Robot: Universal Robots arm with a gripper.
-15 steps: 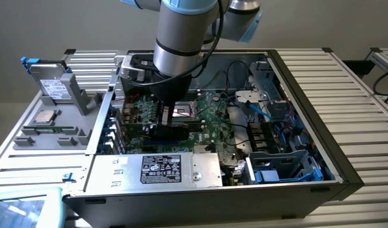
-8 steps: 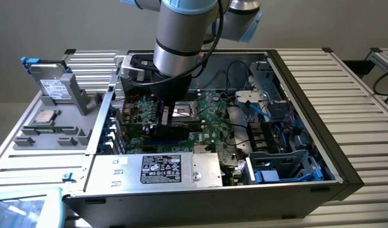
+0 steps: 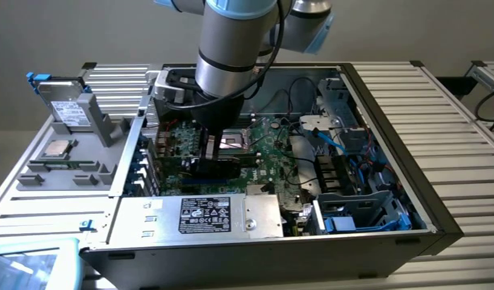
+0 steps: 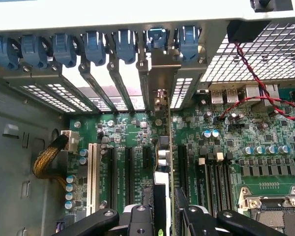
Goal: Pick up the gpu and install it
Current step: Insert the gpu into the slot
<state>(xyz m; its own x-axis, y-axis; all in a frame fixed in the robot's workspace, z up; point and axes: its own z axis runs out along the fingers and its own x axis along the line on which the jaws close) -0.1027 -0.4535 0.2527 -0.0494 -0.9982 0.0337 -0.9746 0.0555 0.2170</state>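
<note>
The gpu [image 4: 163, 147] shows edge-on in the wrist view as a thin upright card. It stands over the expansion slots [image 4: 129, 167] of the green motherboard [image 4: 265, 162], and its metal bracket [image 4: 160, 73] reaches the rear slot openings of the case. My gripper [image 4: 164, 209] is shut on the card's near end, with one black finger [image 4: 142, 216] on each side. In the exterior view the gripper [image 3: 208, 158] is low inside the open computer case, just above the motherboard [image 3: 267, 151]. Whether the card's edge is seated in a slot is hidden.
Blue slot clips [image 4: 64, 49] line the rear wall. A CPU socket [image 4: 273, 206], red and black wires [image 4: 255, 73] and a yellow cable bundle [image 4: 46, 157] lie around the card. The power supply [image 3: 206, 216] sits near the case rear and the drive cage [image 3: 360, 217] near the case front. A parts fixture [image 3: 61, 151] stands outside the case, at the exterior view's left.
</note>
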